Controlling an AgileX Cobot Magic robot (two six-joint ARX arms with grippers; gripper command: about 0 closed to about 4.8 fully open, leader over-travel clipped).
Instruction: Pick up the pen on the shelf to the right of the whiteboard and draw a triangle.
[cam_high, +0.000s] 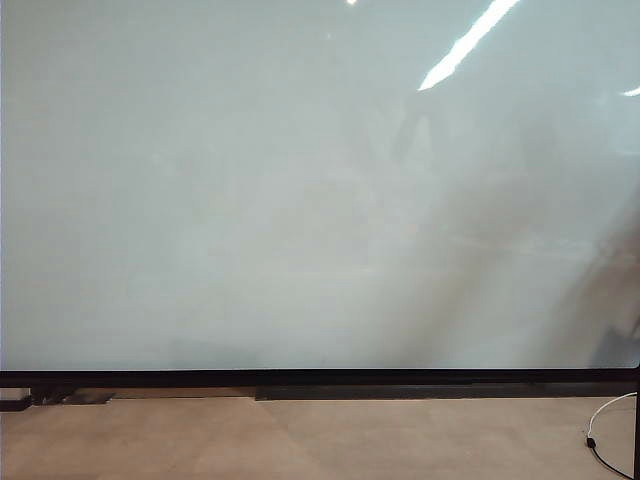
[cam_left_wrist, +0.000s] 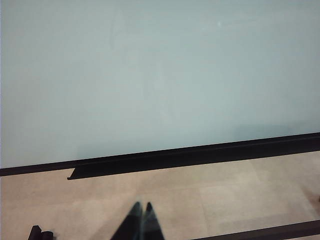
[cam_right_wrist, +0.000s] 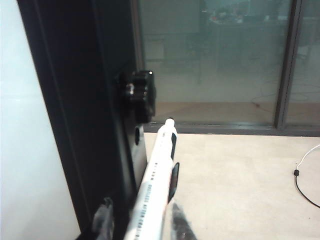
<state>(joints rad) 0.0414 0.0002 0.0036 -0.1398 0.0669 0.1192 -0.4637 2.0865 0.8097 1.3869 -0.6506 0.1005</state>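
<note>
The whiteboard (cam_high: 300, 200) is the landmark; its face carries no triangle yet.

Left gripper (cam_left_wrist: 142, 207): fingertips pressed together with nothing between them, poised above the floor in front of the whiteboard's bottom frame (cam_left_wrist: 200, 152).

Right gripper (cam_right_wrist: 137, 220): clenched on the pen (cam_right_wrist: 155, 185), beside the whiteboard's black side post (cam_right_wrist: 75, 110), near a black knob (cam_right_wrist: 137, 92). The pen's far end points away from the gripper.

Procedure, as a judgement: with the pen apparently secured, clear the post, turn the pen's tip to the board face, and apply light, even pressure.

Surroundings: pale tiled floor (cam_high: 320, 440), white cable (cam_right_wrist: 305, 170), glass partition (cam_right_wrist: 210, 65) beyond the whiteboard's right edge. The board is glossy, reflecting ceiling lights.
</note>
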